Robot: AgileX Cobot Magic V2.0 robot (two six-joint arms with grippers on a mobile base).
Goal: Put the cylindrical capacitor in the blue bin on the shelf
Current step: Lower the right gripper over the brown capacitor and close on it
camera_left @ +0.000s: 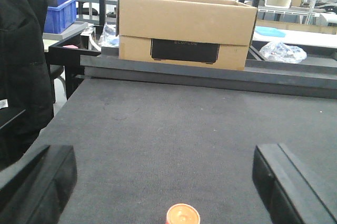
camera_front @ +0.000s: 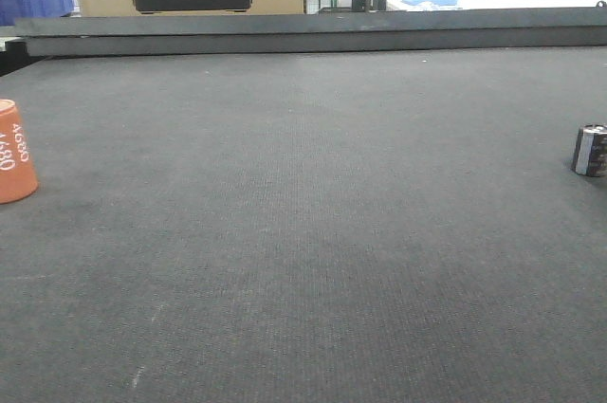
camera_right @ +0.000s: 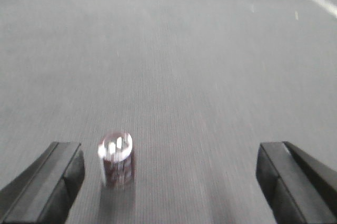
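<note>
On the dark grey table mat (camera_front: 303, 232), the capacitor (camera_front: 590, 150) stands upright near the right edge of the front view, a small dark cylinder with a shiny top. In the right wrist view, which is blurred, the right gripper (camera_right: 168, 153) is spread wide. The capacitor (camera_right: 116, 158) sits between its fingers (camera_right: 50, 179), closer to the one on the left of the picture, touching neither. The left gripper (camera_left: 164, 155) is also spread wide and holds nothing. An orange cylinder (camera_left: 182, 215) stands on the mat between its fingers, at the bottom edge of that view. Beyond the table's far rail sits a cardboard box (camera_left: 184, 23), and a blue bin (camera_left: 59, 13) stands further back to its left.
</note>
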